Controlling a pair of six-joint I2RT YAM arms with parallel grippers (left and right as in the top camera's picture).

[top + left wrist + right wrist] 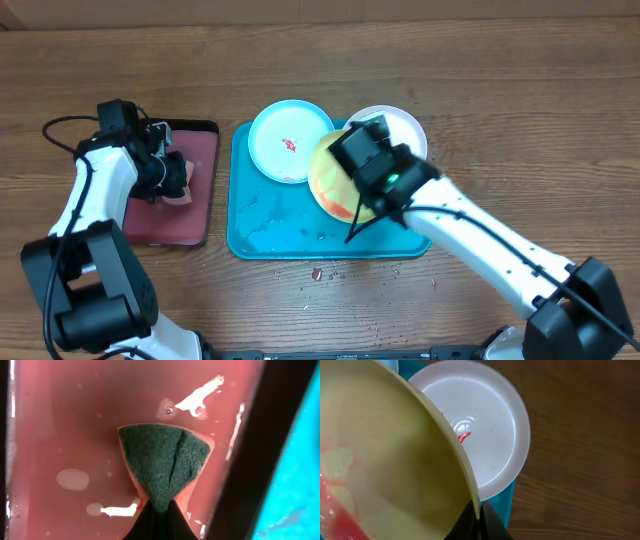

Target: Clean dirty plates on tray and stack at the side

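Note:
The turquoise tray [262, 232] holds the light-blue-rimmed plate [285, 140] with a red smear at its back left and the white plate [400, 125] at its back right corner. My right gripper [358, 205] is shut on the rim of the yellow-green plate [330, 180] and holds it tilted above the tray. In the right wrist view the yellow-green plate [385, 460] fills the left, red smears on it, with the white plate [485, 430] behind. My left gripper [160, 510] is shut on the teal sponge [162, 462] over the pinkish tray [65, 420].
The black-rimmed pinkish tray [195, 195] lies left of the turquoise tray, wet with white foam patches. Small red crumbs [318, 272] lie on the wooden table in front of the turquoise tray. Cables trail from both arms.

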